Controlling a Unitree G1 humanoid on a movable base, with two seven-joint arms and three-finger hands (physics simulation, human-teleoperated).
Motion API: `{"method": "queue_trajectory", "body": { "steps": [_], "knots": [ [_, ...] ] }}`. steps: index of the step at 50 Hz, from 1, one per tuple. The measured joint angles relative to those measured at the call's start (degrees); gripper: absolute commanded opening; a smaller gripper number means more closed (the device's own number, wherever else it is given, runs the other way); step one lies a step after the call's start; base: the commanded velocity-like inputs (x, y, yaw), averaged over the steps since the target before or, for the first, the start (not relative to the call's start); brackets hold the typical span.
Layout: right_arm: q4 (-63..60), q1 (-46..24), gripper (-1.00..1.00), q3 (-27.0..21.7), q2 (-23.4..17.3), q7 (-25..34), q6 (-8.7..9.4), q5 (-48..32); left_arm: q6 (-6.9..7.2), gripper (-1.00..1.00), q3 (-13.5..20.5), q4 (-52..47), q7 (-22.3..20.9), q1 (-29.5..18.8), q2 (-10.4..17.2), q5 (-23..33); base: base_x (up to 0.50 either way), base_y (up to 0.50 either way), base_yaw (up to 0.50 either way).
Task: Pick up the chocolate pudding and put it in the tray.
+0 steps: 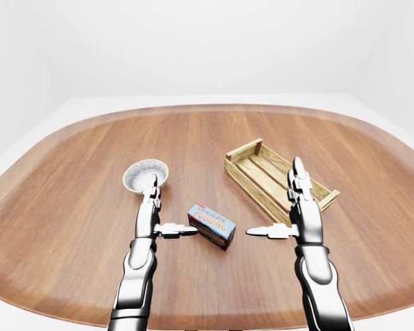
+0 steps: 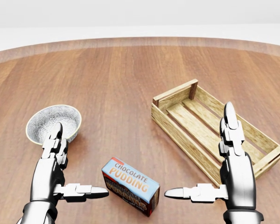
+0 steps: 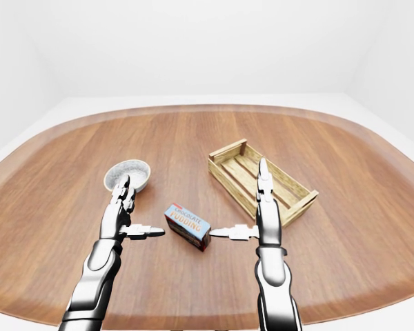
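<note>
Chocolate pudding (image 2: 130, 185) between both spread-fingered robot hands, left (image 2: 60, 175), right (image 2: 219, 172), tray (image 2: 214, 135) seemingly empty

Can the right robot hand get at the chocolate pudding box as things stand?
Probably yes. The right robot hand is open beside the chocolate pudding box, nothing lies between them, and the tray stands clear to the right.

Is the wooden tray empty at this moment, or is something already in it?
Empty. The tray's bare slats show end to end, and the chocolate pudding lies outside it on the table.
</note>
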Motion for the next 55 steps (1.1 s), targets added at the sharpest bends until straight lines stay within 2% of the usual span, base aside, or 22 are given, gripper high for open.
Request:
{"method": "queue_trajectory", "body": {
  "steps": [14, 55],
  "knots": [
    [-0.1, -0.3, 1.00, -0.1, 0.0, 0.0, 0.00, 0.1, 0.12, 1.00, 0.0, 0.3, 0.1, -0.2, 0.0, -0.1, 0.28, 0.00, 0.00],
    [-0.5, 0.5, 1.00, 0.7, 0.0, 1.2, 0.00, 1.4, -0.03, 1.00, -0.5, 0.7, 0.6, -0.1, 0.0, 1.6, 0.00, 0.00, 0.00]
  ]
}}
